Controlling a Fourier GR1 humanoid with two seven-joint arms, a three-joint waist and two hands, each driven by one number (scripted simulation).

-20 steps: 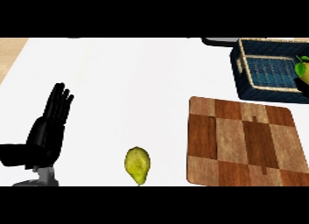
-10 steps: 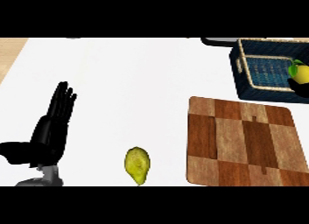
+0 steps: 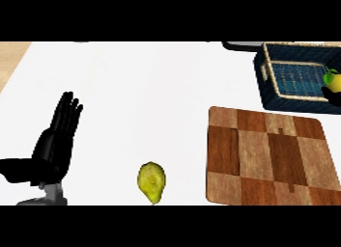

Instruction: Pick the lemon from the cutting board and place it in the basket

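At right edge — lemon (image 3: 337, 82) over basket (image 3: 273, 91), right hand (image 3: 338, 98) fingers clasped beneath.

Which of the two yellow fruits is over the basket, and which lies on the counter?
The lemon is over the basket, at its right edge, on the black right hand. The yellow-green fruit lies on the counter beside the cutting board.

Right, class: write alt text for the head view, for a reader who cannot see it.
A lemon held by the black right hand sits at the right rim of a dark woven basket, beyond a bare wooden cutting board. The left hand rests open at the lower left on a white counter, near a yellow-green fruit.
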